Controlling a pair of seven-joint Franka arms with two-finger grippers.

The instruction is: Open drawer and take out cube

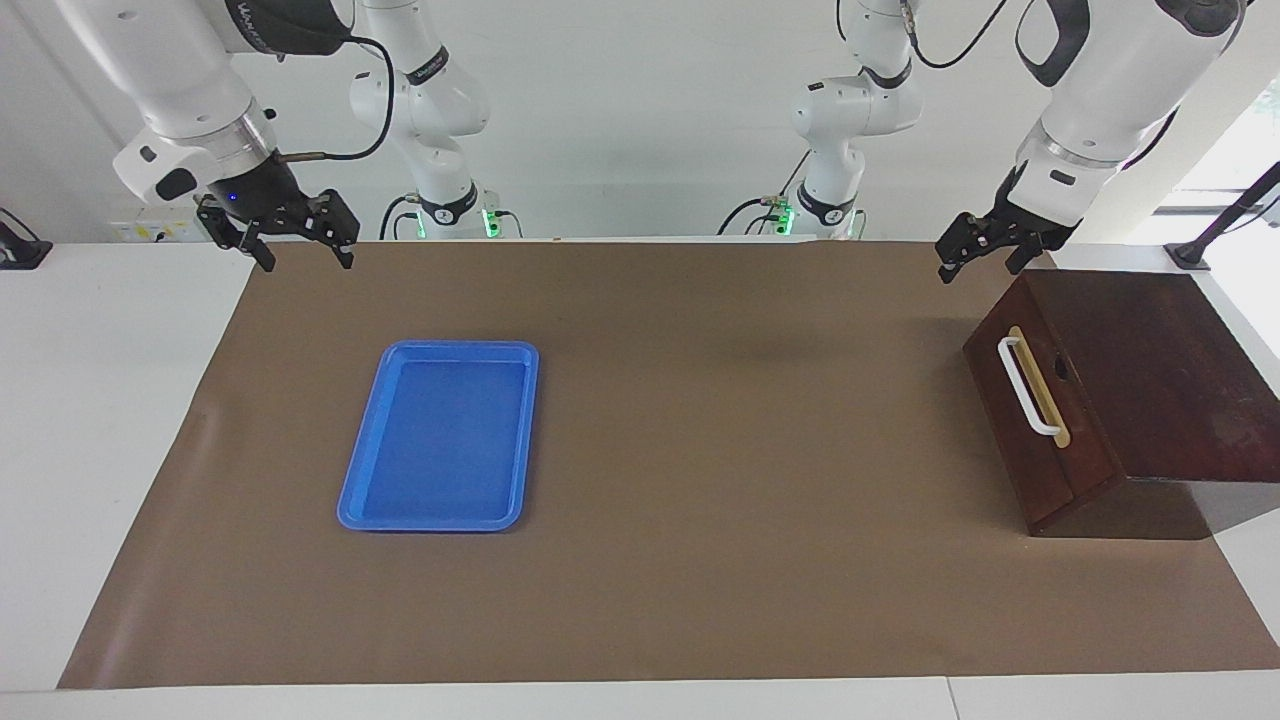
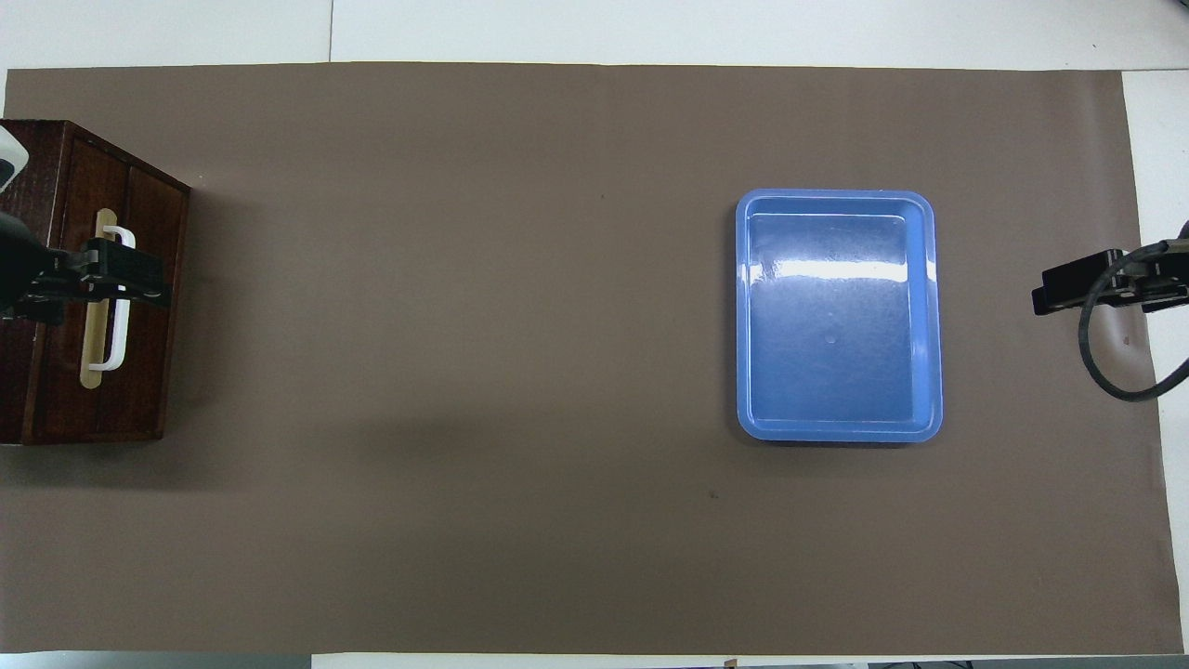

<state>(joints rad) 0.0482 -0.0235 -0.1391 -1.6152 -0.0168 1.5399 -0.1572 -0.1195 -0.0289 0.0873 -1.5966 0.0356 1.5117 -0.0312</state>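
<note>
Both arms hang raised with fingers wide and empty: my left gripper (image 1: 978,255) over the shut drawer (image 1: 1030,400), ready for its white handle (image 1: 1022,385); my right gripper (image 1: 285,240) waits near the blue tray (image 1: 365,480). No cube shows; presumably it's inside.

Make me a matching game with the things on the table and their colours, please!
Things:
1. tray
2. drawer
3. handle
4. mat

Colours:
A. white
B. dull brown
C. blue
D. dark reddish-brown

Pairs: 1-C, 2-D, 3-A, 4-B
</note>
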